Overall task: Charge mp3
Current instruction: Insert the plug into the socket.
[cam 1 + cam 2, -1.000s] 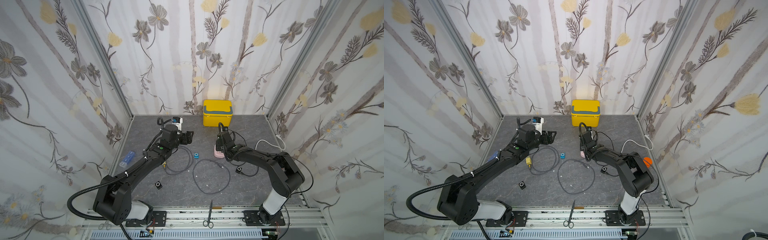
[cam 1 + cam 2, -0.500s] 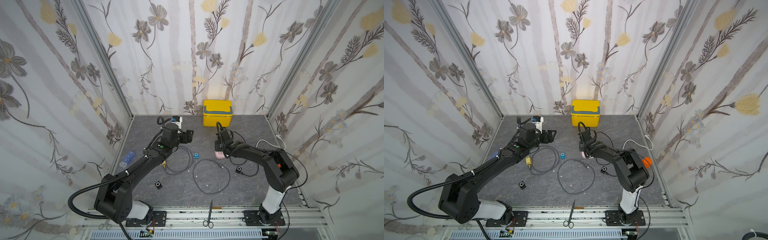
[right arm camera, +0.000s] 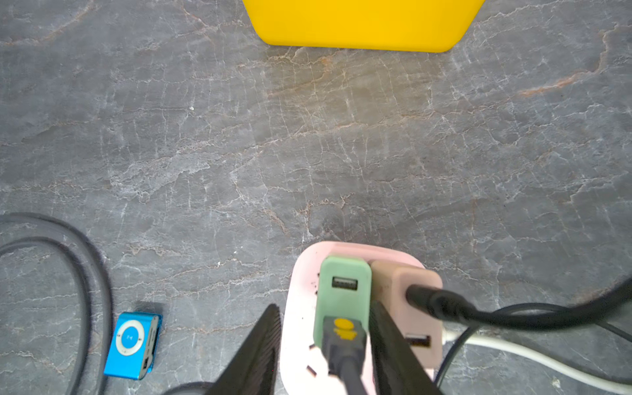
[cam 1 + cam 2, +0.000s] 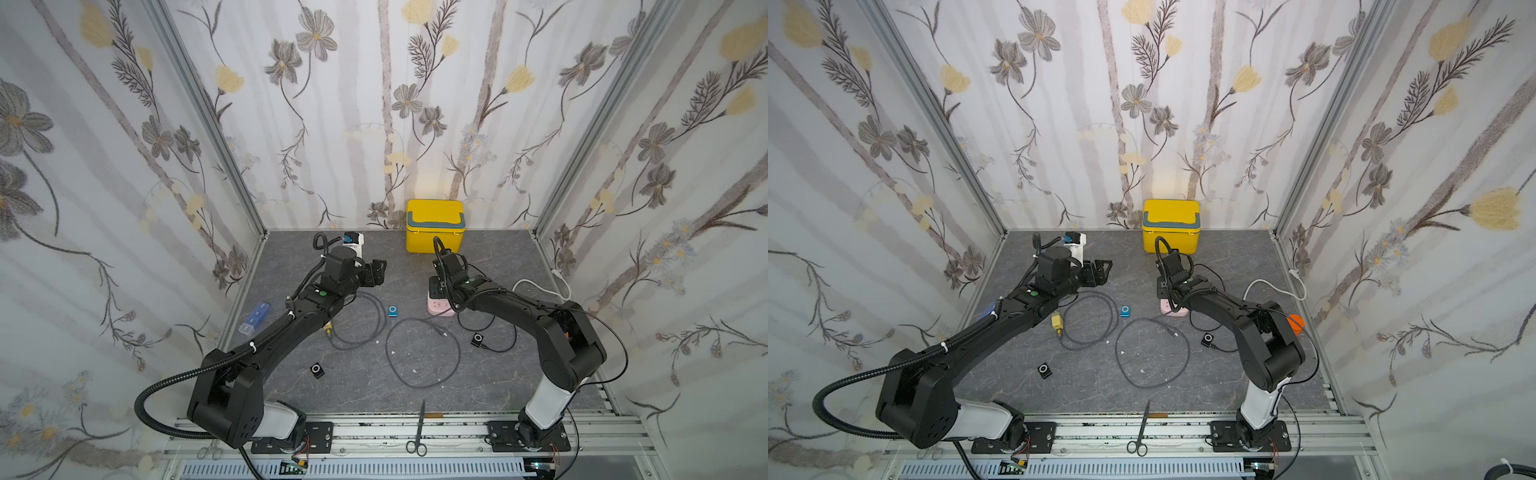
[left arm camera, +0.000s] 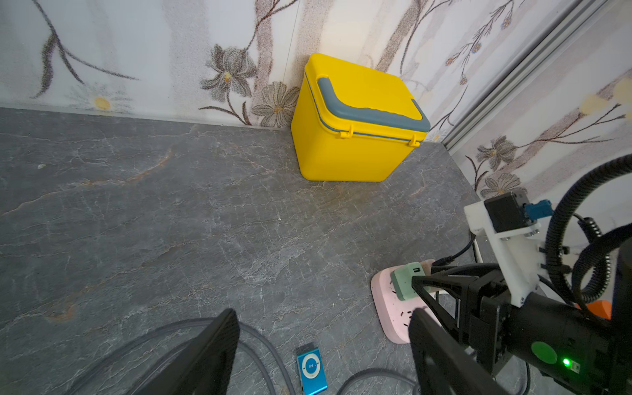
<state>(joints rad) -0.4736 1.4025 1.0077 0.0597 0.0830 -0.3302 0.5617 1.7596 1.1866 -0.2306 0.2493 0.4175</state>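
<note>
The blue mp3 point(image 4: 393, 311) point(image 4: 1125, 311) point(image 5: 312, 371) point(image 3: 132, 345) lies flat on the grey table, with no cable in it. To its right a pink power strip point(image 4: 436, 306) point(image 3: 297, 342) carries a green USB adapter point(image 3: 342, 294). A grey plug with a yellow dot point(image 3: 343, 337) sits in that adapter. My right gripper point(image 4: 436, 287) point(image 3: 325, 307) is open and straddles the adapter and plug, with a gap on one side. That cable loops over the table to a free end point(image 4: 441, 332). My left gripper point(image 4: 376, 272) point(image 5: 321, 318) hovers open and empty beyond the mp3.
A yellow box point(image 4: 434, 225) stands at the back wall. A black player point(image 4: 478, 339) is wired to a beige adapter point(image 3: 405, 301). Another black player point(image 4: 317, 370), a coiled cable with a yellow plug point(image 4: 328, 328), a blue case point(image 4: 254, 318) and scissors point(image 4: 419, 432) lie around.
My right arm has shifted slightly while its gripper stays over the power strip. The left arm and the mp3 have not moved.
</note>
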